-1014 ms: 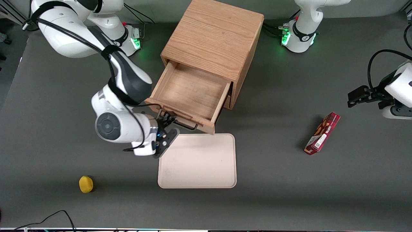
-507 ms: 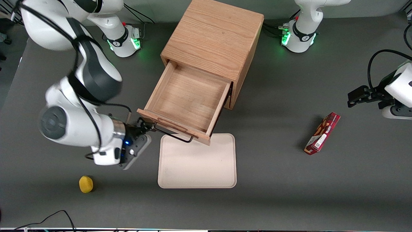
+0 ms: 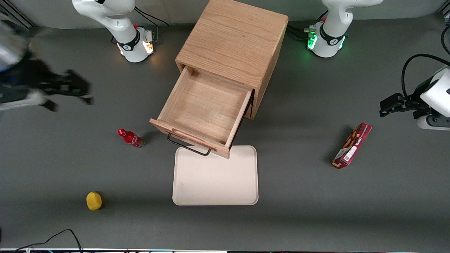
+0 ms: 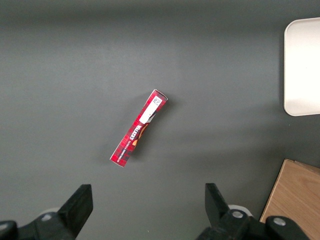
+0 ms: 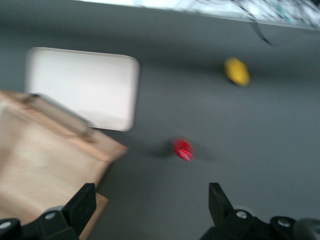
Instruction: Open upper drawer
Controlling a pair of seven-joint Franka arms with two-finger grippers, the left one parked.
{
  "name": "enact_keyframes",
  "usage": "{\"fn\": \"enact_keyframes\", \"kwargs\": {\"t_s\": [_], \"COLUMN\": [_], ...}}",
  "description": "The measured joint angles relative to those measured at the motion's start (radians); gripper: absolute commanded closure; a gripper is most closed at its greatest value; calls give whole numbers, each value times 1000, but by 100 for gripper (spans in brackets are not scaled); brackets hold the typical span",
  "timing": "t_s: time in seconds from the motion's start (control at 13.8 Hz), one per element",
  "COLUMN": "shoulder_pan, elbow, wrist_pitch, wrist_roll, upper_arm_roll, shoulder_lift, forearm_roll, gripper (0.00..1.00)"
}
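Note:
The wooden cabinet (image 3: 233, 42) stands at the middle of the table, farther from the front camera than the tray. Its upper drawer (image 3: 204, 109) is pulled well out and empty, with its black wire handle (image 3: 188, 147) over the tray's edge. The drawer also shows in the right wrist view (image 5: 45, 165). My right gripper (image 3: 75, 89) is open and empty, raised high above the table toward the working arm's end, well away from the drawer. Its fingers (image 5: 85, 200) stand wide apart with nothing between them.
A cream tray (image 3: 215, 175) lies in front of the drawer. A small red bottle (image 3: 130, 138) stands beside the drawer front. A yellow lemon-like object (image 3: 94, 200) lies nearer the camera. A red snack box (image 3: 352, 145) lies toward the parked arm's end.
My gripper has let go of the handle and swung up and away toward the working arm's end. The drawer stays pulled out. The red bottle has come into view.

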Motion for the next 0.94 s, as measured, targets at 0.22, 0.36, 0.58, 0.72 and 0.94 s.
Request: {"fn": "enact_keyframes", "kwargs": {"t_s": [0.22, 0.36, 0.58, 0.72, 0.94], "shoulder_pan": [-21, -20, -2, 7, 11], "elbow": [-200, -443, -811, -959, -947], "wrist_pitch": [-8, 161, 384, 449, 421], "wrist_roll": [-4, 2, 24, 29, 58], "upper_arm_roll": [-162, -177, -172, -169, -166], "shoulder_lift": [-74, -188, -399, -492, -499], "forearm_roll": [10, 22, 28, 30, 42], "gripper": [0, 0, 0, 0, 0]}}
